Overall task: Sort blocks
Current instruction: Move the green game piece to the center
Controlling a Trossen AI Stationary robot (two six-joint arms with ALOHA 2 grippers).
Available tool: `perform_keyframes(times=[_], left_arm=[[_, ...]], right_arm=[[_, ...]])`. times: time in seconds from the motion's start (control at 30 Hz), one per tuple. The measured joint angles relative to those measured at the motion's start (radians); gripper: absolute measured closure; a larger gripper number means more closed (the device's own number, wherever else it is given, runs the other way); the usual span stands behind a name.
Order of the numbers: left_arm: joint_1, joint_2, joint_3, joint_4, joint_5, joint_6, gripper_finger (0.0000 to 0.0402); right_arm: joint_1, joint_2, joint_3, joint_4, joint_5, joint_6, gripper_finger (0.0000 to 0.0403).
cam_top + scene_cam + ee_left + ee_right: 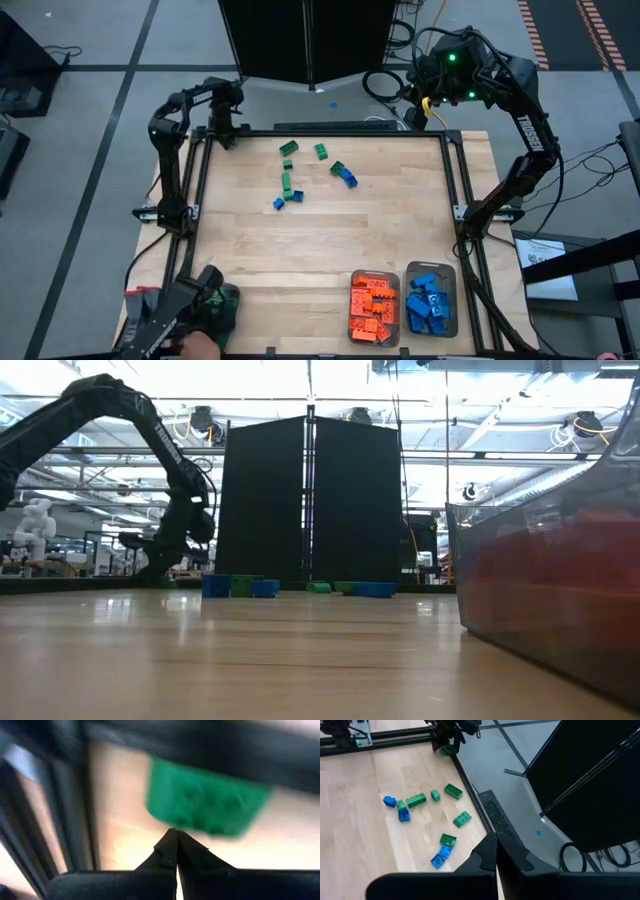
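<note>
Several loose green and blue blocks [300, 175] lie on the far middle of the table, also seen in the right wrist view [427, 817] and low view [290, 587]. One more green block [205, 802] sits in the far left corner by the frame. My left gripper [228, 138] is low over that corner, fingers shut [175, 837], tips at the block's edge. My right gripper [496, 847] is shut and empty, raised beyond the table's far right corner [422, 105], looking back over the loose blocks. My left gripper's shut fingertips [170, 840] stand right at the edge of the green block [200, 822] in the far left corner, coming from above. The view is blurred, so I cannot tell whether they touch it.
A clear tray of orange blocks [372, 308] and a clear tray of blue blocks [431, 300] stand at the near right edge; a tray wall [560, 590] fills the low view's right. A person's hand [200, 345] and a dark object [205, 300] are at the near left corner. A black frame [200, 180] borders the table.
</note>
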Motion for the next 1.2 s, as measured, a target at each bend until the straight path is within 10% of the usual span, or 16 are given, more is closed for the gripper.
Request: perform_keyframes(times=[1.2], left_arm=[[-0.047,-0.045,0.002,0.060,-0.046,-0.014,0.0402]], right_arm=[[0.000,0.000,0.000,0.005,0.000,-0.055,0.0403]])
